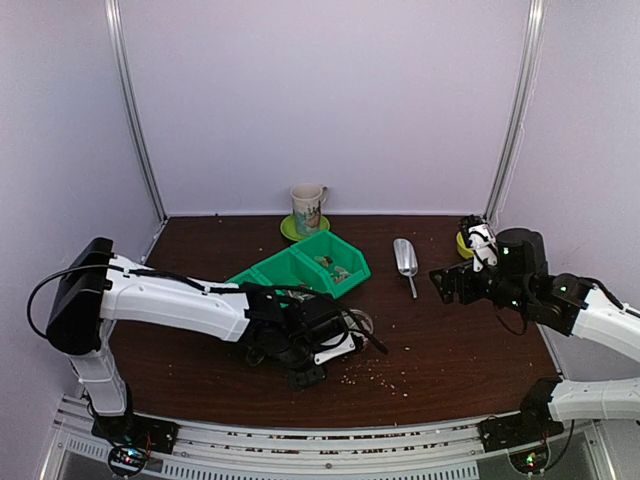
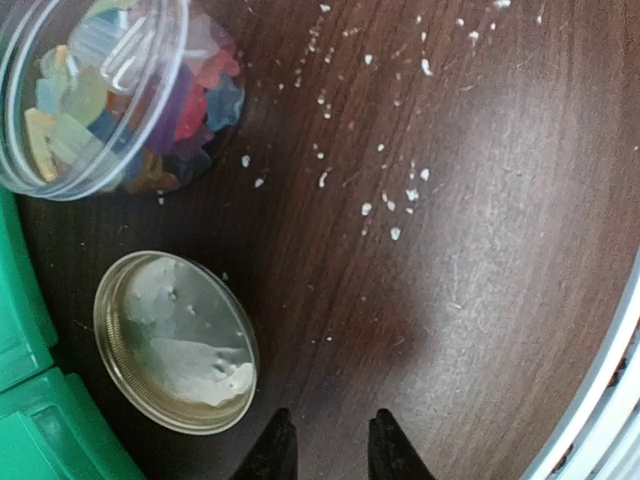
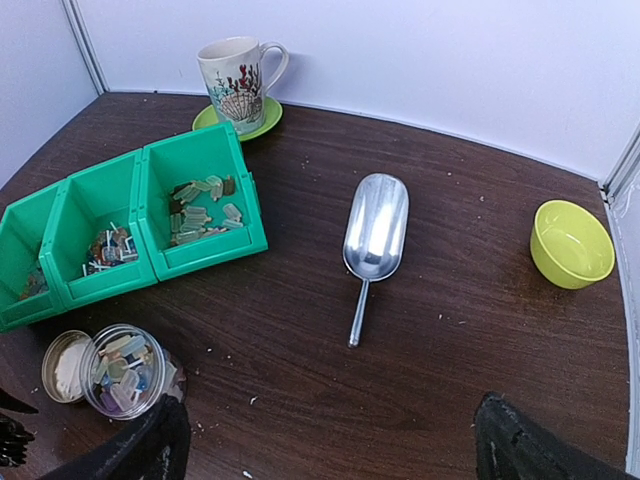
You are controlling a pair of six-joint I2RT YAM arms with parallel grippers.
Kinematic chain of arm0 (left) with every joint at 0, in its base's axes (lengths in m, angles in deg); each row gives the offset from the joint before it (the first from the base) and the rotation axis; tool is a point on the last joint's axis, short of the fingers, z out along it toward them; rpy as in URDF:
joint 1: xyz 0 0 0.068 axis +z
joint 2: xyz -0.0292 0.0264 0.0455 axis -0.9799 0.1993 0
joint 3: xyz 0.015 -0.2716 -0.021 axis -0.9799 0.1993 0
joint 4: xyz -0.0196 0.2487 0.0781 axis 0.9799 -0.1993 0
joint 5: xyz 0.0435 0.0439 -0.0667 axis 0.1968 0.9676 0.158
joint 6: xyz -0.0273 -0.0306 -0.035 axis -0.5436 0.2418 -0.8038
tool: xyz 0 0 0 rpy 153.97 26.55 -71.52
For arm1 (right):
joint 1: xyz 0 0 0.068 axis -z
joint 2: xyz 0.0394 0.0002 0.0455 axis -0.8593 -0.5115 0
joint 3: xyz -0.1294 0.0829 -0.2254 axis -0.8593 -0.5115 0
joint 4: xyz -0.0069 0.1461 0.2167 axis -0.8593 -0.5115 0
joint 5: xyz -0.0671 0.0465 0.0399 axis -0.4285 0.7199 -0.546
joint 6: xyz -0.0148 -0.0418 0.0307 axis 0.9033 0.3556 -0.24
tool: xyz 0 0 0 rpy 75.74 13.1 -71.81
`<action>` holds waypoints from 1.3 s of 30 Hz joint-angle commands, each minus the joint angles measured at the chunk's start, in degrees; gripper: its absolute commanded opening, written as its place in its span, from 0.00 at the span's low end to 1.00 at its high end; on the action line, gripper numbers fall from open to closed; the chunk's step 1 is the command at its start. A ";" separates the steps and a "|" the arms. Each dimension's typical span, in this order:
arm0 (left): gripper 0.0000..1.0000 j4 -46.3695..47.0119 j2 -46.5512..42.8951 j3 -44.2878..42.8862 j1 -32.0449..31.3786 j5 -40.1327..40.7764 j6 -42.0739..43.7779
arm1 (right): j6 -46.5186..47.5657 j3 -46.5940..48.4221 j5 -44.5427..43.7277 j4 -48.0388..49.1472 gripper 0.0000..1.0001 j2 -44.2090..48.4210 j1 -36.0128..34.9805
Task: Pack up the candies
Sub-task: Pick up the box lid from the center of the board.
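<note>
1. Dark brown wooden tabletop [image 1: 450, 350], dotted with pale crumbs [image 2: 390, 200]; plain white walls [image 1: 330, 100] around.
2. Left gripper [image 2: 330, 430]: jaws parted only a little, with a narrow gap and nothing between them. Touching nothing, poised over bare wood near the table's front edge.
3. Round tan lid [image 2: 175, 340] at 10 o'clock from that gripper, near but apart, lying hollow side up.
4. Clear jar [image 2: 100, 90] farther off at 11 o'clock, mouth open, holding the candies [image 2: 190, 110]: red, blue, purple, yellow and pale green pieces heaped inside.
5. Right gripper [image 3: 332, 420]: jaws spread wide, empty, touching nothing, raised above the table.
6. Seen from the right wrist:
   - jar at 8 o'clock, lid just beside it at its 9 o'clock
   - green three-compartment bin [image 3: 215, 255] at 10 o'clock, with small pieces in each compartment, kind unclear
   - metal scoop [image 3: 373, 235] near centre, lying flat, handle toward 6 o'clock
   - yellow-green bowl [image 3: 560, 275] at 3 o'clock, well apart from the scoop
   - patterned mug [image 3: 238, 75] on a green saucer [image 3: 262, 122] at 11 o'clock, by the back wall
</note>
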 commanded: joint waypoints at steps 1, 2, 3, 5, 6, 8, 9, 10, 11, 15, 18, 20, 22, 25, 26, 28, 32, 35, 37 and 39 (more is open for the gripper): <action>0.26 0.78 3.25 -1.08 -0.21 0.41 2.43 | -0.52 0.10 0.57 -0.15 1.00 -0.07 -0.20; 0.26 0.79 3.75 -1.22 -0.21 0.67 2.48 | -0.60 0.13 0.77 -0.08 0.99 0.02 -0.20; 0.25 0.95 4.20 -1.27 -0.21 0.93 2.54 | -0.67 0.08 0.99 0.02 0.99 0.11 -0.20; 0.25 1.49 4.93 -1.11 -0.21 1.24 2.61 | -0.83 0.11 1.45 -0.08 1.00 0.07 -0.20; 0.25 1.79 5.22 -0.90 -0.21 1.53 2.61 | -0.81 0.03 1.59 -0.17 0.99 0.05 -0.20; 0.25 2.31 5.67 -0.69 -0.21 2.57 2.43 | -0.72 -0.02 1.78 -0.35 0.99 0.03 -0.18; 0.25 2.38 5.85 -0.60 -0.21 3.33 2.38 | -0.79 -0.03 1.86 -0.46 0.99 0.03 -0.25; 0.25 2.47 5.97 -0.51 -0.21 3.96 2.25 | -0.69 -0.08 1.88 -0.61 1.00 0.03 -0.21; 0.25 2.78 5.90 -0.34 -0.21 4.52 2.21 | -0.64 -0.02 1.96 -0.70 1.00 0.03 -0.25; 0.26 4.54 5.18 0.81 -0.21 4.99 2.21 | -0.59 0.04 2.23 -0.84 1.00 -0.08 -0.29; 0.26 5.53 4.63 1.50 -0.21 5.11 2.35 | -0.63 0.19 2.57 -0.77 1.00 -0.23 -0.32; 0.27 6.22 4.15 2.14 -0.21 4.98 2.39 | -0.63 0.22 2.76 -0.75 1.00 -0.40 -0.29; 0.27 6.82 3.81 2.72 -0.21 6.00 2.27 | -0.61 0.25 2.89 -0.71 0.99 -0.68 -0.32; 0.28 7.04 3.75 2.86 -0.21 7.31 2.28 | -0.76 -0.04 3.18 -0.39 0.99 -1.00 -0.38; 0.28 7.25 3.64 2.86 -0.21 7.52 2.28 | -0.80 -0.11 3.27 -0.25 1.00 -1.14 -0.38; 0.28 7.96 3.10 3.21 -0.21 7.58 2.25 | -0.81 -0.12 3.52 -0.22 1.00 -1.51 -0.42; 0.28 9.26 2.17 3.93 -0.21 8.08 2.41 | -0.68 -0.13 3.82 -0.25 0.99 -1.80 -0.47; 0.28 9.17 1.92 3.91 -0.21 8.30 2.63 | -0.55 -0.15 3.86 -0.17 0.99 -1.97 -0.48; 0.28 9.30 1.74 3.91 -0.21 8.50 2.66 | -0.47 -0.19 3.82 -0.03 1.00 -2.12 -0.56; 0.28 9.69 1.49 3.99 -0.21 8.57 2.73 | -0.37 -0.21 3.91 0.02 1.00 -2.33 -0.56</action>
